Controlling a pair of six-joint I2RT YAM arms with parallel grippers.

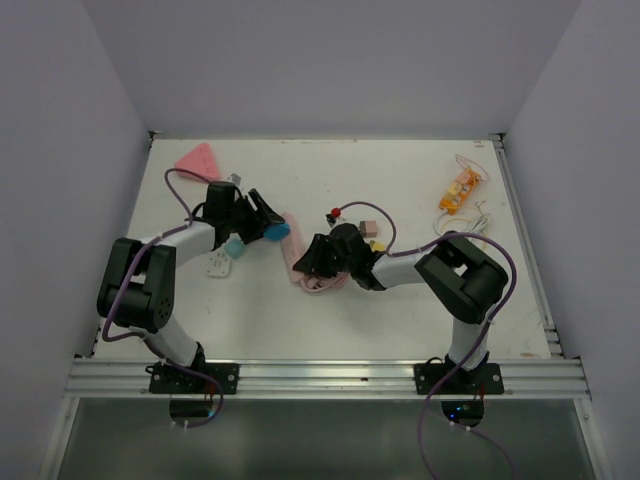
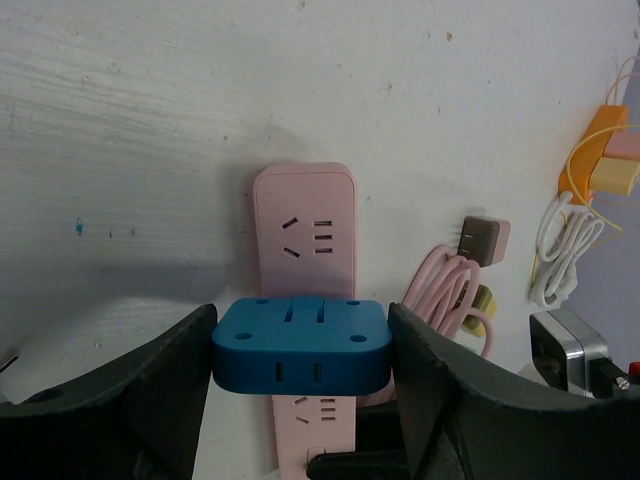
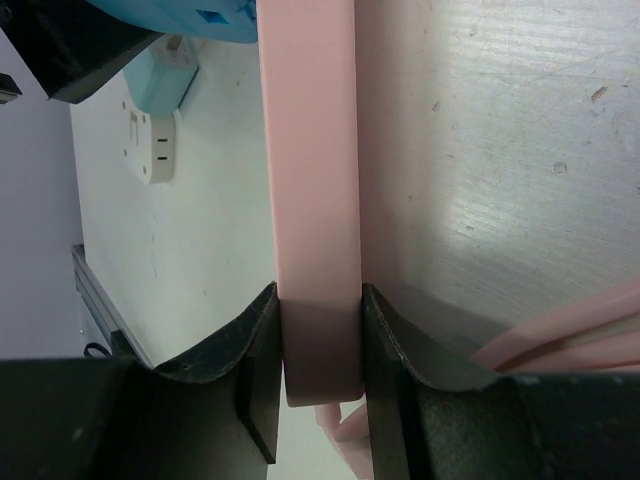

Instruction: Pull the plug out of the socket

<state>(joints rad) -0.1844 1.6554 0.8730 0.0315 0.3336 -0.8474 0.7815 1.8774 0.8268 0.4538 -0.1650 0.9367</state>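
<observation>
Left gripper (image 2: 302, 335) on blue plug (image 2: 300, 358), right gripper (image 3: 320, 335) on pink socket (image 3: 308, 150)

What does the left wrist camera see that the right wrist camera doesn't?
Only the left wrist view shows socket holes, a brown plug and an orange gadget. Only the right wrist view shows a white adapter. Both show the right gripper clamped on the pink power strip, and the blue plug.
</observation>
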